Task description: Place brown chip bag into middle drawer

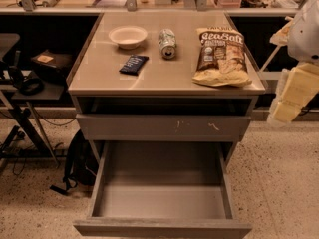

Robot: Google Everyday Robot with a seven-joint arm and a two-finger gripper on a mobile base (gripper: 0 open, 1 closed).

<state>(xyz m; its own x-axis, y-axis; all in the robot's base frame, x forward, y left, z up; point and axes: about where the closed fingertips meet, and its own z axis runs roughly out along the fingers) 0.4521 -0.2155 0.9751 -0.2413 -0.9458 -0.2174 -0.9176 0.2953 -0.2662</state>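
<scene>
The brown chip bag lies flat on the right side of the cabinet top, dark brown top with "Sea Salt" lettering toward the back, pale yellow bottom toward the front edge. The middle drawer is pulled fully out below, its grey floor bare. My gripper shows as a pale yellow shape at the right edge of the view. It hangs beside the cabinet, to the right of the bag, apart from it, and holds nothing that I can see.
A white bowl, a toppled can and a small dark blue packet lie on the cabinet top. A shut drawer front with pale scratch marks sits above the open drawer. A black backpack leans at the left.
</scene>
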